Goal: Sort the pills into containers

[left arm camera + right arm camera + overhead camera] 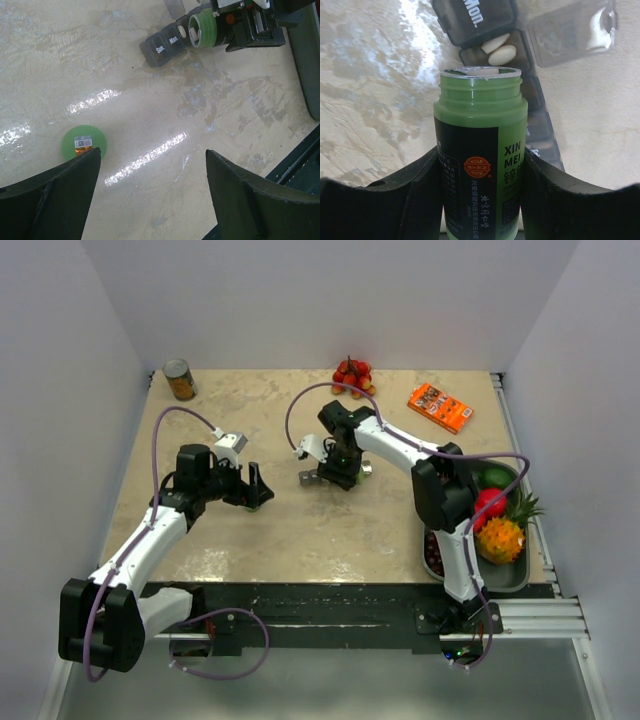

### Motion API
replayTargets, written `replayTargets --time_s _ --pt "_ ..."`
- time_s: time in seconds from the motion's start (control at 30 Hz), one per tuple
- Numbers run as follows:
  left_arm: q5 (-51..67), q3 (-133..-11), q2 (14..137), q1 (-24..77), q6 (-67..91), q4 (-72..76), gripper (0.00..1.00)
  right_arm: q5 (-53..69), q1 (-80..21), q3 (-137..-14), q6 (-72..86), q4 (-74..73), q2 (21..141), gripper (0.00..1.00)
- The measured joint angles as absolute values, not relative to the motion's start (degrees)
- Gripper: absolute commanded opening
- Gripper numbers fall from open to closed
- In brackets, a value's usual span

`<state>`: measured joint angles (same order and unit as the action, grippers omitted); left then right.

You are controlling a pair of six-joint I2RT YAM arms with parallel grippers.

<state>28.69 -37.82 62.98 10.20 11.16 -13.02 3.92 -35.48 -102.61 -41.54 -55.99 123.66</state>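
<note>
The containers [475, 17], a dark-grey strip of small lidded compartments, lie on the marble-patterned table [300, 530] near its middle, and everything else is placed from them. The right gripper [480, 155] hangs directly over the strip, its jaws clamped on the sides of an uncapped green bottle [480, 110]. The bottle is tipped so that its open mouth sits just beside the compartment next to the one marked "Mon.". That compartment's clear lid [572, 32] is swung open and two white pills [502, 54] lie inside it, while another white pill [481, 73] shows at the bottle's mouth. The compartments marked "Sun." and "Mon." are closed. The left gripper [152, 165] is to the left of the containers, apart from them, with its jaws spread wide and nothing between them. A green cap [83, 142] lies flat on the table on that same left side of the strip, well apart from it. Beyond the containers, along the far edge, are a tin can [180, 380] far to the left, a bunch of small red fruits [352, 373] almost straight behind, and an orange box [440, 407] to the right. A grey tray [510, 578] of fruit sits well to the right of the strip.
</note>
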Motion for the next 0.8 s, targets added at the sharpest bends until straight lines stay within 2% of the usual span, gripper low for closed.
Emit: replayTargets --time_s 0.2,0.5,0.67,0.8 --pt "28.7 -37.8 62.6 10.2 10.9 -13.0 0.9 11.3 -33.7 -96.9 -40.6 -53.1 118.0 0.0" --pt "27.4 -37.7 60.3 10.2 11.0 -12.9 0.9 24.8 -28.8 -88.9 -38.1 -43.2 99.7 0.0" --pt "23.5 -37.4 59.9 10.2 13.1 -13.5 0.9 31.5 -28.6 -80.3 -35.6 -33.6 90.1 0.0" --pt "20.4 -36.8 60.4 10.3 14.6 -16.1 0.9 36.2 -28.9 -70.1 -28.3 -17.6 81.4 0.0"
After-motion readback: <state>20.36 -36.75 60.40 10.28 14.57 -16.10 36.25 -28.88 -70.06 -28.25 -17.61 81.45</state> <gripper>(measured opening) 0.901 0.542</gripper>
